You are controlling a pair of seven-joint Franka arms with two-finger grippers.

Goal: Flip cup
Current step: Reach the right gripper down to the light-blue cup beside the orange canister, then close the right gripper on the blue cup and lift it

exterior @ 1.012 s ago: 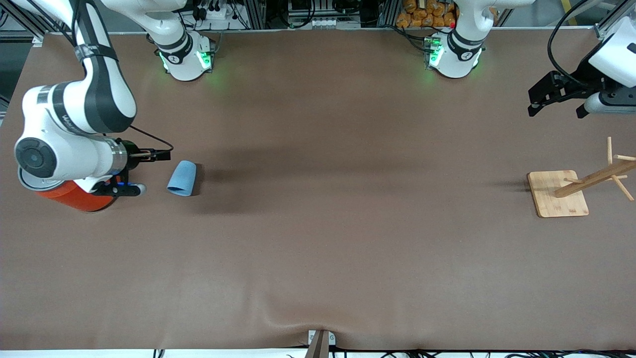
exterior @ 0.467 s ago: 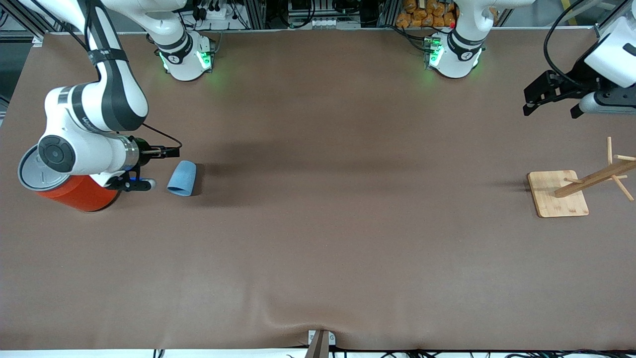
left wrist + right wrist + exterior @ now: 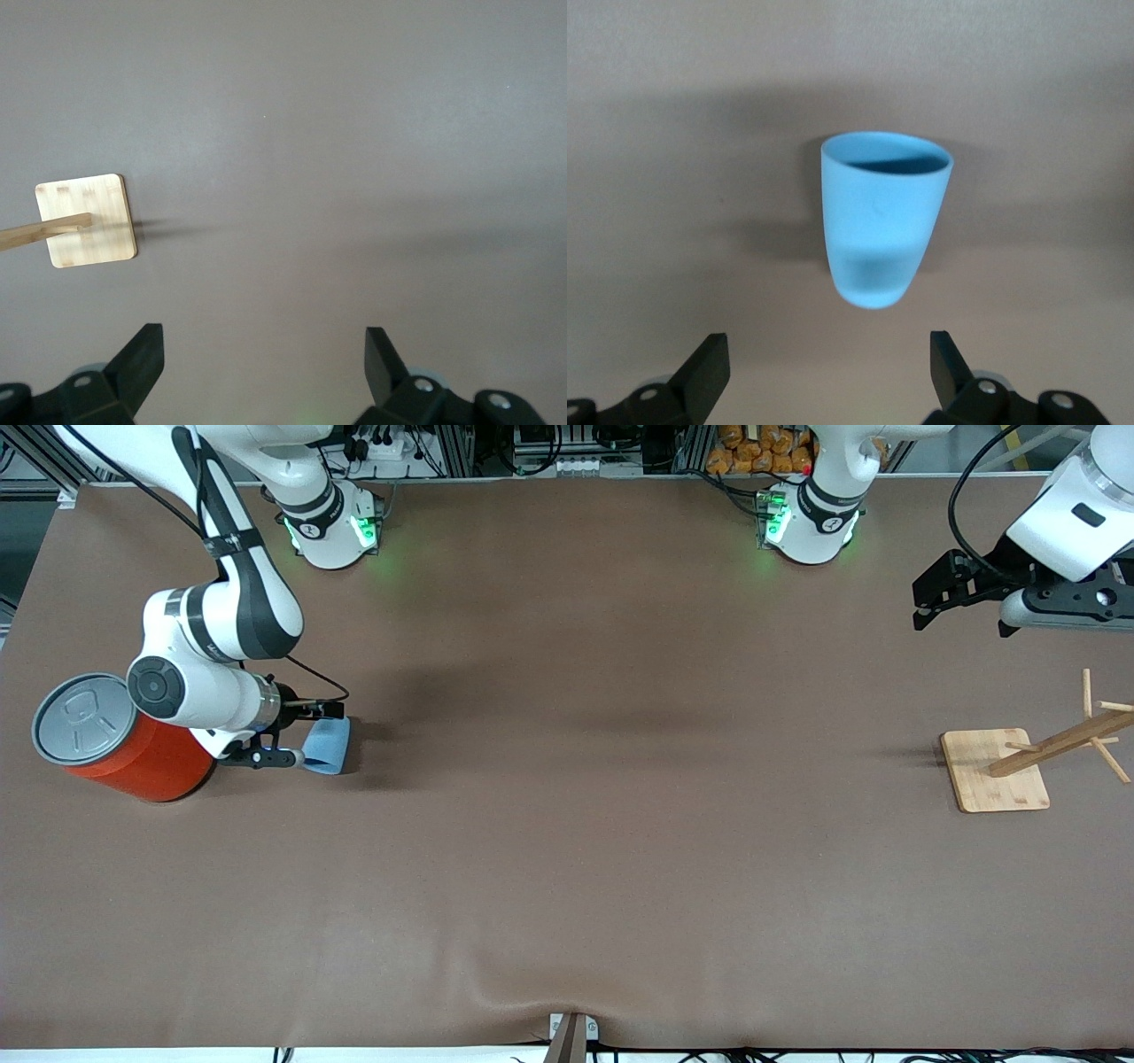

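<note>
The light-blue cup (image 3: 326, 745) is seen lying on its side on the brown table (image 3: 567, 824), just ahead of the right gripper (image 3: 306, 734), whose 2 fingers are spread wide and hold nothing. An orange can (image 3: 133, 753) with a grey lid is set beside that wrist. The left gripper (image 3: 961, 609), also spread open and empty, is held above the table near a wooden rack (image 3: 1032, 757).
</note>
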